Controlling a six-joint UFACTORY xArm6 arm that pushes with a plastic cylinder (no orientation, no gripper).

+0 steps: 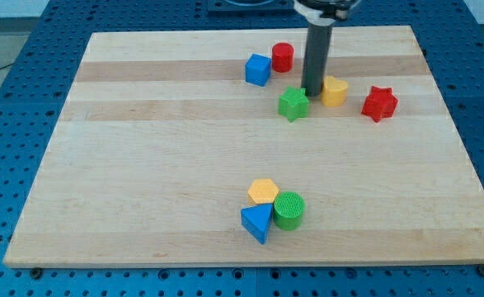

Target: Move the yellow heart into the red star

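The yellow heart (335, 91) lies on the wooden board toward the view's top right. The red star (379, 103) lies a short gap to its right and slightly lower, not touching it. My tip (312, 93) stands right at the heart's left side, between the heart and the green star (293, 104). The dark rod rises from the tip to the view's top edge.
A blue cube (258, 69) and a red cylinder (283, 56) sit up-left of my tip. Near the view's bottom centre, a yellow hexagon (263, 191), a green cylinder (289, 209) and a blue triangle (257, 222) cluster together. The board's right edge (454, 124) lies beyond the red star.
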